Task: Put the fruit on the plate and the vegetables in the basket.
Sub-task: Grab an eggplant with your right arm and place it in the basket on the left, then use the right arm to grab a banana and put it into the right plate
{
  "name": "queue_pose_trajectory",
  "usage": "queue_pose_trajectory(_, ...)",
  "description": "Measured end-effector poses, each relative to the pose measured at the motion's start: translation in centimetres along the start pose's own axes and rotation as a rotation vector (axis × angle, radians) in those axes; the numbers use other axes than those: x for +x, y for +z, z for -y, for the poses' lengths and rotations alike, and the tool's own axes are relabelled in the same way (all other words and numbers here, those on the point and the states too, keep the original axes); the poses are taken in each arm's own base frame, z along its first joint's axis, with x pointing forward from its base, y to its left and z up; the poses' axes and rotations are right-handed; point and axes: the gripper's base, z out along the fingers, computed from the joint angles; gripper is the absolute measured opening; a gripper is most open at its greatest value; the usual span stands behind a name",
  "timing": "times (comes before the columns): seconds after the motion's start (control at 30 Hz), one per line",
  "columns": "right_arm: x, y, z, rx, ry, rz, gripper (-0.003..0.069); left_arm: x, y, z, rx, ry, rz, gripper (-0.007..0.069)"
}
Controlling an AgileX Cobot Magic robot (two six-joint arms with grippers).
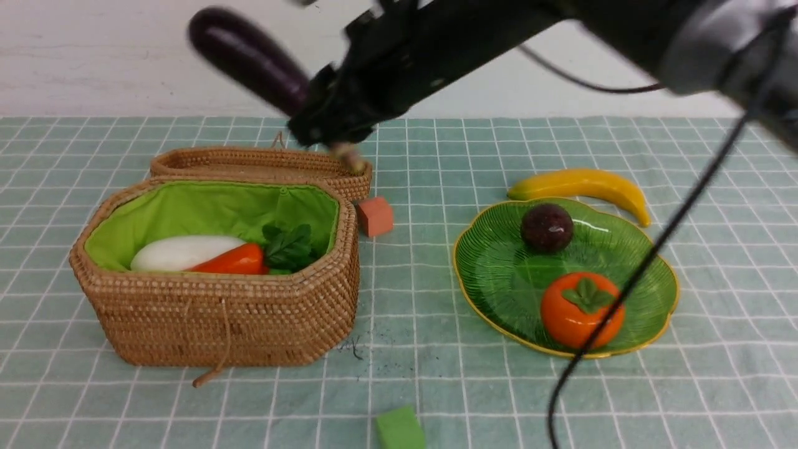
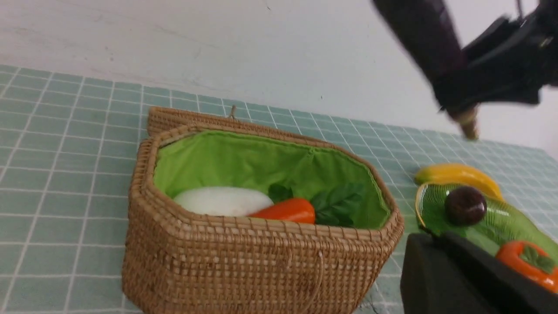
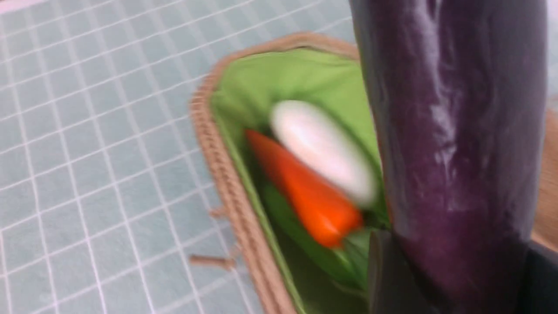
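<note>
Basket, 8 o'clock on the counter: radish & carrot are in; can't make out the cucumber. Plate, 4 o'clock: persimmon & mangosteen are on it. Eggplant not in yet, it hangs in the air at the basket's 12 o'clock, over the lid. Banana also to do, lying just beside the plate's 1 o'clock rim. Right arm reaches across from 2 o'clock, jaws clamped on the eggplant's stem end. Left jaws closed, nothing seen in them.
</note>
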Motion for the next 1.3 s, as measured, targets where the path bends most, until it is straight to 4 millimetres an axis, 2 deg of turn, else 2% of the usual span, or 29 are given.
queue_pose_trajectory(0.03,-0.1,0.3,-0.1,-0.002,-0.004,0.004,0.0287,0.0,0.0,0.0,-0.001,-0.002,0.002,0.0013)
queue_pose_trajectory(0.07,0.8,2.7,0.0,-0.013,0.001,-0.016,0.0287,-0.1,0.0,0.0,-0.004,-0.012,0.010,0.0014)
queue_pose_trajectory(0.13,1.6,5.2,0.0,-0.016,0.002,-0.025,0.0287,-0.1,0.0,0.0,-0.004,-0.022,0.013,0.0015)
queue_pose_trajectory(0.23,2.6,7.7,0.1,0.002,-0.018,-0.036,0.0322,-0.1,0.0,0.0,-0.001,-0.040,0.006,0.0017)
queue_pose_trajectory(0.3,2.8,8.4,0.0,0.011,-0.037,-0.042,0.0426,0.0,0.0,0.0,0.002,-0.052,-0.001,0.0018)
queue_pose_trajectory(0.37,2.6,8.2,-0.1,0.017,-0.053,-0.048,0.0570,0.1,0.0,0.0,0.004,-0.060,-0.006,0.0018)
queue_pose_trajectory(0.47,1.7,6.6,-0.4,0.032,-0.079,-0.061,0.0659,0.1,0.0,0.0,0.004,-0.063,-0.008,0.0020)
queue_pose_trajectory(0.53,0.5,4.1,-0.6,0.064,-0.110,-0.071,0.0666,0.1,0.0,0.0,0.004,-0.063,-0.008,0.0021)
queue_pose_trajectory(0.57,0.2,3.5,-0.6,0.077,-0.117,-0.070,0.0664,0.1,0.0,0.0,0.004,-0.063,-0.008,0.0021)
queue_pose_trajectory(0.6,-0.7,0.9,-0.5,0.131,-0.145,-0.092,0.0640,0.1,0.0,0.0,0.005,-0.064,-0.009,0.0022)
queue_pose_trajectory(0.63,-1.1,0.1,-0.5,0.145,-0.145,-0.086,0.0629,0.1,0.0,0.0,0.005,-0.064,-0.010,0.0021)
queue_pose_trajectory(0.67,-1.9,-3.3,0.1,0.237,-0.161,-0.112,0.0575,0.1,0.0,0.1,0.007,-0.056,-0.010,0.0021)
queue_pose_trajectory(0.77,-1.7,-9.2,3.7,0.464,-0.118,-0.186,0.0444,0.1,0.0,0.2,0.022,-0.032,-0.007,0.0021)
queue_pose_trajectory(0.83,-0.2,-12.3,7.0,0.598,-0.045,-0.254,0.0353,0.0,0.0,0.4,0.046,-0.022,0.000,0.0021)
queue_pose_trajectory(0.87,0.3,-12.7,7.9,0.618,-0.023,-0.271,0.0334,0.0,0.0,0.5,0.053,-0.017,0.002,0.0021)
queue_pose_trajectory(0.9,3.1,-14.5,11.6,0.677,0.103,-0.346,0.0260,-0.1,0.0,0.8,0.088,-0.019,0.013,0.0021)
queue_pose_trajectory(0.97,6.2,-15.3,15.0,0.688,0.224,-0.402,0.0213,-0.2,-0.1,1.1,0.117,-0.021,0.024,0.0021)
queue_pose_trajectory(1.03,10.4,-15.7,19.1,0.663,0.367,-0.434,0.0199,-0.3,-0.1,1.3,0.143,-0.020,0.037,0.0021)
queue_pose_trajectory(1.07,11.1,-16.0,19.7,0.666,0.388,-0.436,0.0199,-0.4,-0.1,1.3,0.148,-0.020,0.039,0.0021)
queue_pose_trajectory(1.1,14.0,-16.0,22.1,0.635,0.472,-0.430,0.0211,-0.4,-0.1,1.4,0.154,-0.020,0.042,0.0021)
queue_pose_trajectory(1.17,18.5,-15.5,25.2,0.575,0.580,-0.396,0.0268,-0.4,-0.1,1.4,0.151,-0.022,0.039,0.0021)
queue_pose_trajectory(1.2,18.5,-15.7,25.4,0.576,0.588,-0.386,0.0268,-0.4,-0.1,1.4,0.151,-0.022,0.039,0.0021)
queue_pose_trajectory(1.23,21.1,-15.4,27.1,0.560,0.636,-0.354,0.0326,-0.3,-0.1,1.3,0.149,-0.025,0.036,0.0021)
queue_pose_trajectory(1.3,23.3,-14.9,28.5,0.547,0.681,-0.315,0.0399,-0.3,-0.1,1.3,0.147,-0.027,0.035,0.0021)
